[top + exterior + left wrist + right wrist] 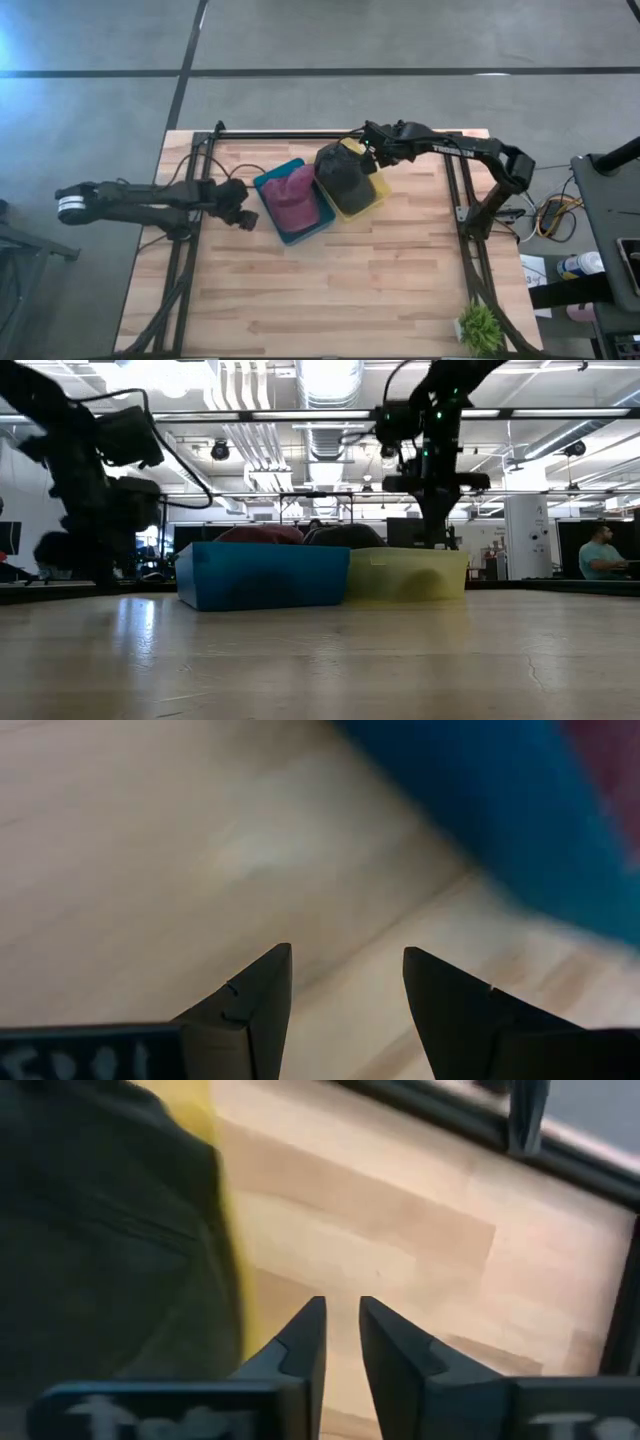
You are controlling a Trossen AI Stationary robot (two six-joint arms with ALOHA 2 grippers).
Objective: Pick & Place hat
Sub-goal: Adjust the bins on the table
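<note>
The dark, soft fabric cap (343, 172) sits slumped in the shallow yellow plastic bin (372, 196), just beside the right hand (375, 156), whose fingers stand nearly together with a thin gap and nothing between them. A maroon fabric cap (293, 192) fills the blue plastic bin (283, 231) just beside the open, empty left hand (246, 217), which moves low over the light wooden counter (330, 290). Both caps look light, limp and unbreakable, so a pinch on a fold of the crown or on the stiffer brim should probably hold best.
</note>
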